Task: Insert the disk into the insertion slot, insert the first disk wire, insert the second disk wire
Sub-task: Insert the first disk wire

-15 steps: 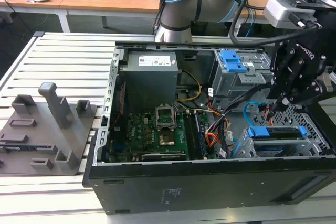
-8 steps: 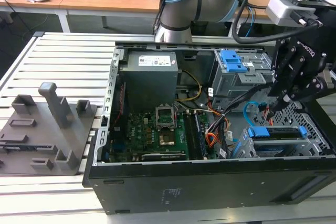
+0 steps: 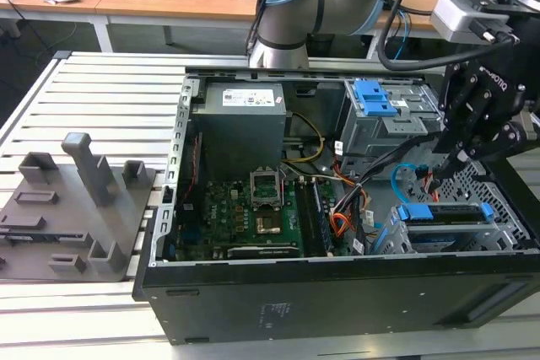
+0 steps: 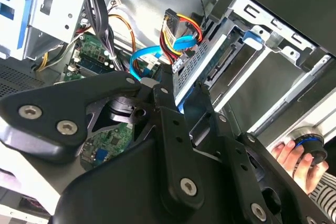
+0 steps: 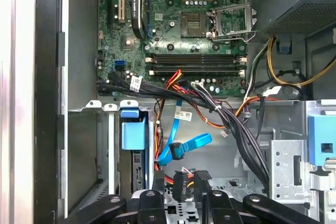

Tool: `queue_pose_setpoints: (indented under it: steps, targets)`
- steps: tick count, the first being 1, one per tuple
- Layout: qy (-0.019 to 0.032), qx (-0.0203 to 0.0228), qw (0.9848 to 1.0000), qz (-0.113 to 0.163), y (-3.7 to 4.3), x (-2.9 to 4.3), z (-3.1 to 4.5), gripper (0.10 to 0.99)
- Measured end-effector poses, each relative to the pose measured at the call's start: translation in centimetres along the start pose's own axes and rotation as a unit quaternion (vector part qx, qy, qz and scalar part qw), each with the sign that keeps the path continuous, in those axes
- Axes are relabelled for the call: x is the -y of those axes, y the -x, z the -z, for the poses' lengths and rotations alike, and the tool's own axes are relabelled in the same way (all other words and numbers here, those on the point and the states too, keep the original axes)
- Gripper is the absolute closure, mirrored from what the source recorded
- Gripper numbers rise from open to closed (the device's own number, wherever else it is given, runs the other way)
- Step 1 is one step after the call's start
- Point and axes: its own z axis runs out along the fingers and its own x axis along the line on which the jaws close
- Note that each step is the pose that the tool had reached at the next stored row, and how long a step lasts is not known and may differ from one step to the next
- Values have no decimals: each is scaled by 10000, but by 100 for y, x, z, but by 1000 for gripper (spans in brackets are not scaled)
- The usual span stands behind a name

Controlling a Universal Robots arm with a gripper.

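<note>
Already the blue-tabbed disk sits in the low grey perforated sheet-metal insertion slot, so the step in hand looks like the first disk wire. The small black plug of that red-orange-black bundle lies between the black gripper's jaws, though I cannot tell whether they clamp it. Seating it likely calls for squaring the plug to the disk's rear, clear of the looped light-blue second disk wire beside it.

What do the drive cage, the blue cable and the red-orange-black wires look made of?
Cage: bare grey sheet metal, likely steel; punched holes and folded edges.
Blue cable: flat, glossy plastic sheath that bends into a loop.
Wires: thin strands in coloured plastic insulation; the cores are hidden.
</note>
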Motion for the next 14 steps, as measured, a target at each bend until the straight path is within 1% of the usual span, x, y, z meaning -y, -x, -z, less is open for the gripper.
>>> queue_pose_setpoints:
  steps: [2,4,8,12,14]
  targets:
    - [1,-1,10000,1,4,13,-47,725]
    - [1,-1,10000,0,9,22,-63,725]
    - [1,-6,10000,0,20,45,-124,725]
    - [1,-60,10000,-3,22,55,-191,725]
    - [1,-64,10000,-2,22,55,-191,725]
